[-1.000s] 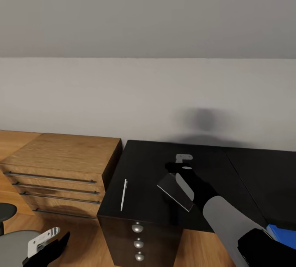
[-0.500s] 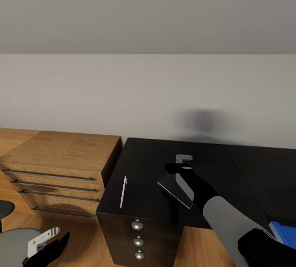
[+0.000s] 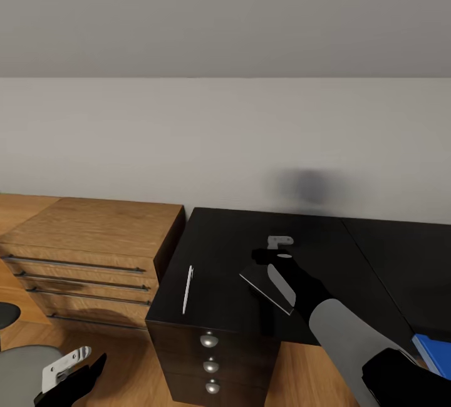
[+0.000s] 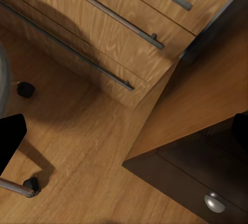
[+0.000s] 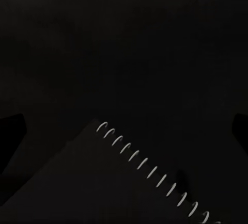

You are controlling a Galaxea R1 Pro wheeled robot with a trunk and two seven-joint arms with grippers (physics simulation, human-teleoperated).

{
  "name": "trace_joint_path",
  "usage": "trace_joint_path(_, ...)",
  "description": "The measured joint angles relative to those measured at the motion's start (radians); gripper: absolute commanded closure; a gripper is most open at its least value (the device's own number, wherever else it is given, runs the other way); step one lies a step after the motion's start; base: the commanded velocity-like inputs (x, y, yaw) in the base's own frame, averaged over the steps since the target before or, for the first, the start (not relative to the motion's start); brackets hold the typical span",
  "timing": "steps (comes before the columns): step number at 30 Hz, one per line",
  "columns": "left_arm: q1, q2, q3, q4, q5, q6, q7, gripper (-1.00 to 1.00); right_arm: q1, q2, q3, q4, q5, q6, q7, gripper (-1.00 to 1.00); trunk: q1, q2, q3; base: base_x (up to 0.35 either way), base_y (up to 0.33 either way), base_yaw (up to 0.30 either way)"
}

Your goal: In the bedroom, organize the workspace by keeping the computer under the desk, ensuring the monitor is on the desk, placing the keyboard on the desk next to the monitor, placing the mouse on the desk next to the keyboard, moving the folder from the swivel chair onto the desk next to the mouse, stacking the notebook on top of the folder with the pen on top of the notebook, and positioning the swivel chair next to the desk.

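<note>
Head view: at centre frame, just below the middle, the black right gripper (image 3: 274,264) is over the small thin dark notebook (image 3: 268,289) lying on the long glossy black desk (image 3: 219,250), its fingers spread wide open with nothing gripped between them. The thin white-silver pen (image 3: 188,290) lies left of it near the desk's front edge, and a corner of the flat bright blue folder (image 3: 433,355) shows at lower right. The light-wood dresser (image 3: 88,244) stands at left; the left gripper (image 3: 66,369) hangs at the lower left corner, and whether its fingers are spread or pressed together cannot be told.

Left wrist view: dresser drawers upper left, wood floor, a round silver drawer knob (image 4: 216,202) lower right, and a black caster (image 4: 25,89) of the swivel chair at left.

Right wrist view: the notebook's white spiral binding (image 5: 150,172) runs diagonally across the lower half over dark desktop. The notebook is probably light but floppy and likely to droop from a corner grip; a hold nearer the stiff spiral spine should steady it.
</note>
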Motion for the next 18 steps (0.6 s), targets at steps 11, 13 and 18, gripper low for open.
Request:
trace_joint_path(11, 0.000, 0.000, 0.000, -0.001, 0.000, 0.000, 0.000, -1.00, 0.000, 0.000, 0.000, 0.000, 0.000, 0.010, 0.000, -1.00, 0.031, -0.056, -0.025, 0.000, 0.000, 0.000)
trace_joint_path(13, 0.000, 0.000, 0.000, 0.000, 0.000, 0.000, 0.000, -1.00, 0.000, 0.000, 0.000, 0.000, 0.000, 0.013, 0.000, -1.00, 0.038, -0.070, -0.031, 0.000, 0.000, 0.000)
trace_joint_path(18, 0.000, 0.000, 0.000, 0.000, 0.000, 0.000, 0.000, -1.00, 0.000, 0.000, 0.000, 0.000, 0.000, 0.014, 0.000, -1.00, 0.057, -0.105, -0.047, 0.000, 0.000, 0.000)
